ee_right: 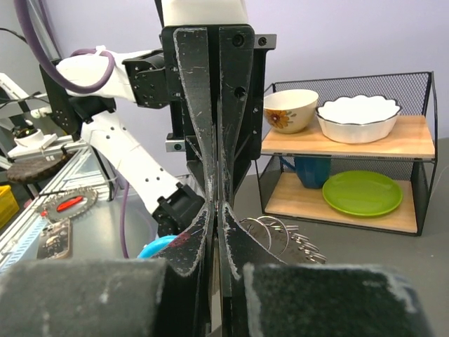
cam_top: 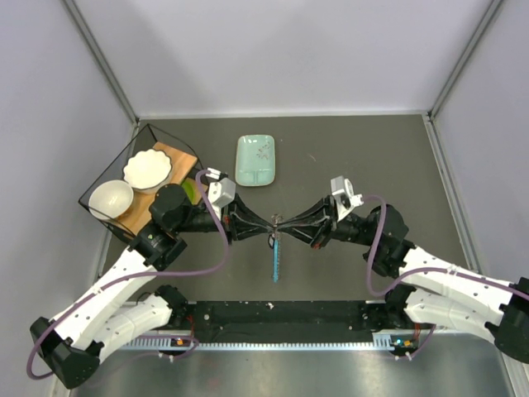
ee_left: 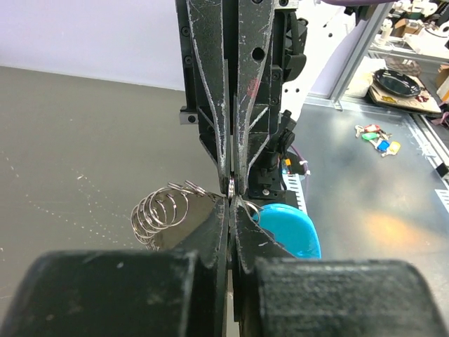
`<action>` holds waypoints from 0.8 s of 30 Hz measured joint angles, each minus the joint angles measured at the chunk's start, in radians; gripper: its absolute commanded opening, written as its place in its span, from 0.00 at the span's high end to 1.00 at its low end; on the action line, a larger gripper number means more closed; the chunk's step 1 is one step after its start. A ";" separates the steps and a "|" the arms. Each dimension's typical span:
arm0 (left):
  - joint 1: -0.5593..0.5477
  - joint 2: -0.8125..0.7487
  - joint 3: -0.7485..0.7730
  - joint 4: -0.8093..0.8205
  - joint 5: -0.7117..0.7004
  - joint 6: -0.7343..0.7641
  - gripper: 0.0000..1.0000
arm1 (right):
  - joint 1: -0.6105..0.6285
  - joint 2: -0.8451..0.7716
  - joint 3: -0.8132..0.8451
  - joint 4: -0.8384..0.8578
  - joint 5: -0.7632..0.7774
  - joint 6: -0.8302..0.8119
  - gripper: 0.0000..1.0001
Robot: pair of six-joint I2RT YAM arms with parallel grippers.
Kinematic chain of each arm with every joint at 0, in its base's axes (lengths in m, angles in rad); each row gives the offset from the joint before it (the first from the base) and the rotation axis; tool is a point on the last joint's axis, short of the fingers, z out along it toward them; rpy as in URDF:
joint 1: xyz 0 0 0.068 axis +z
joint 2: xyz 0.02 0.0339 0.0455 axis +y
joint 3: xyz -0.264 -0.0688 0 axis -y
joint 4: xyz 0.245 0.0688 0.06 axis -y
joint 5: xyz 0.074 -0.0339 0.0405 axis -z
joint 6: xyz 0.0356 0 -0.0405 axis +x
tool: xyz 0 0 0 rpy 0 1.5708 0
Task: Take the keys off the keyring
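Left fingers point(cam_top: 261, 222) & right fingers point(cam_top: 290, 222) meet tip to tip over the middle of the desk point(cam_top: 372, 149), closer to the front edge than the back. Both pairs are closed right down, each nipping the same thin wire loop of the keyring point(ee_left: 231, 186) from opposite sides. No gap btwn the pads in either wrist view.

The stacked rings point(ee_left: 161, 210) fan out on one side of the pinch. The blue tag point(ee_left: 289, 230) hangs on the other side, just beside the fingertips. The keys point(ee_right: 303, 247) are a silvery bunch under the rings, not off yet. Can't count them, as they're partly hidden behind the right fingers, but they hang clear of the desk.

Pale green dish point(cam_top: 256, 160) sits near the back edge, a bit left of centre, well apart from the arms. Wire rack point(ee_right: 414, 137) is at the back-left corner:
- top shelf: scalloped white bowl point(ee_right: 358, 116) & patterned bowl point(ee_right: 290, 110)
- lower shelf: green plate point(ee_right: 362, 193) & blue mug point(ee_right: 312, 170)
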 measured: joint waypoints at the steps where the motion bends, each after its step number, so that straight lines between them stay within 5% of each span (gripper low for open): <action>1: 0.000 0.000 0.000 -0.003 -0.002 0.002 1.00 | 0.000 0.000 0.001 -0.005 0.003 0.002 0.91; 8: 0.000 -0.015 0.008 -0.126 -0.043 0.072 1.00 | -0.001 -0.017 0.024 -0.135 0.040 -0.024 0.68; 24: 0.000 0.008 0.184 -0.546 -0.128 0.319 1.00 | -0.031 0.093 0.476 -0.803 -0.071 -0.320 0.60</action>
